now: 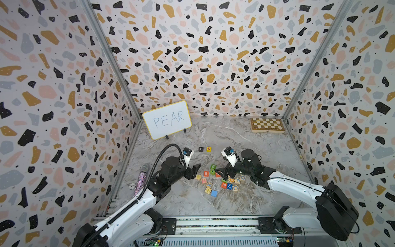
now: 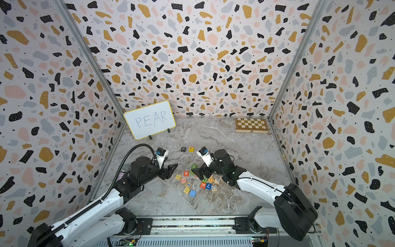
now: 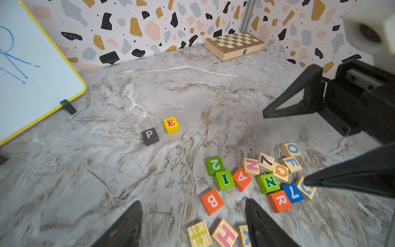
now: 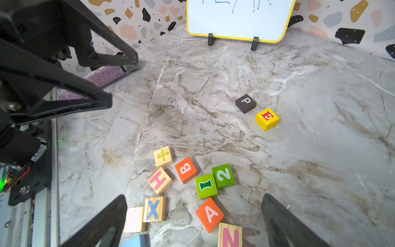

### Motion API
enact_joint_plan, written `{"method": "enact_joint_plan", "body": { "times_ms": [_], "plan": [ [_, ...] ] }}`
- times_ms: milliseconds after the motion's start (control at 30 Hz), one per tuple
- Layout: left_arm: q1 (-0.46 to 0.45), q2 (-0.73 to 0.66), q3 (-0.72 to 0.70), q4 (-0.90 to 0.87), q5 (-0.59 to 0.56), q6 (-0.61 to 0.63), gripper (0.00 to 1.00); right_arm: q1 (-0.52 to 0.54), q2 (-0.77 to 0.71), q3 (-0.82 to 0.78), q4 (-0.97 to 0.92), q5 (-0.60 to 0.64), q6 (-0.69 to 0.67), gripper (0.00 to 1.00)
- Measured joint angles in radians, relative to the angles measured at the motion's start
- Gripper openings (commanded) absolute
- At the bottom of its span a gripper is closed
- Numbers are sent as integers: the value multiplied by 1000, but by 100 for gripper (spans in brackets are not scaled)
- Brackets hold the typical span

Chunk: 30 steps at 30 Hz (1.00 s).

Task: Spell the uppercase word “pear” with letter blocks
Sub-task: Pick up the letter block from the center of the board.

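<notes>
Left gripper [image 3: 193, 202] and right gripper [image 4: 194, 196] hang empty, jaws apart, at the near pile [image 1: 206, 173] holding the A block [image 4: 210, 214] and R block [image 3: 279, 201]. Farther back, the P block [image 1: 201, 149] and E block [image 1: 209, 149] sit side by side.

Your left arm [image 1: 140, 205] and right arm [image 1: 292, 185] have white shells, chunky black joints, black triangle fingers [image 3: 263, 224], plus a ribbed black hose [image 1: 171, 145] on the left.

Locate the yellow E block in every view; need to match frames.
In a top view: yellow E block, mid-table, beyond the block pile.
In a top view: same spot.
Left wrist: open marble beyond the pile.
Right wrist: between pile and whiteboard, here.
Shared landmark: black P block beside it.
</notes>
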Motion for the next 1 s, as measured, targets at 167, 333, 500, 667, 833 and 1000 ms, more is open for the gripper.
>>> {"method": "enact_joint_plan", "body": {
  "times_ms": [167,333,500,667,833,1000],
  "plan": [
    [0,-39,-87,58,35,35,79,-4,-14,-29,6,3,-40,100],
    [0,-37,-129,101,105,64,82,-34,92,55,-74,-73,-105,89],
    [0,-30,-137,131,170,89,85,-37,259,158,-155,-105,-170,84],
    [0,-1,-127,146,251,115,89,-37,314,164,-196,-78,-227,83],
    [0,84,-89,143,319,142,99,-38,346,204,-227,-46,-286,82],
    [0,170,-45,125,377,156,100,-42,352,206,-231,-37,-324,79]
  ]
}}
